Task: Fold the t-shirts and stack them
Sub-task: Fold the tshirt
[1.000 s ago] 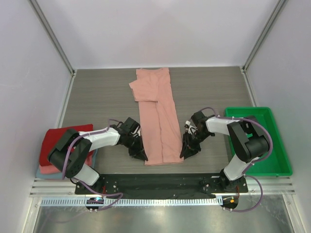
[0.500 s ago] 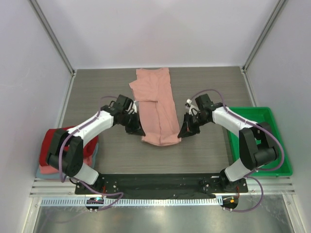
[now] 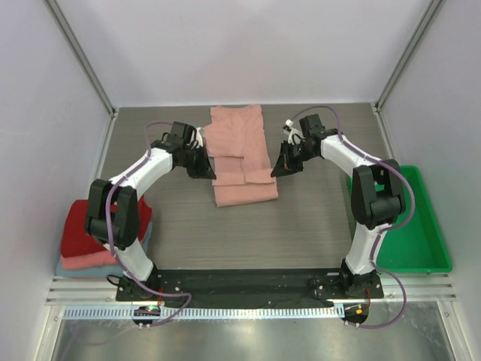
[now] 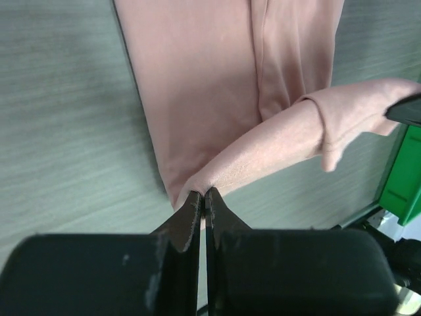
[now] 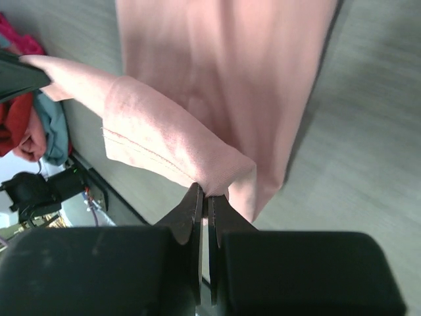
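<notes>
Fingers (image 4: 187, 220) of my left gripper (image 4: 203, 195) and right gripper (image 5: 204, 191) each pinched a hem corner; the pink t-shirt's (image 3: 239, 135) length ran straight ahead.

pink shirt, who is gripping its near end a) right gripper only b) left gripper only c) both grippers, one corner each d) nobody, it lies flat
c: left gripper and right gripper each have jaws shut on a corner of the pink shirt, shown in both wrist views.
</notes>
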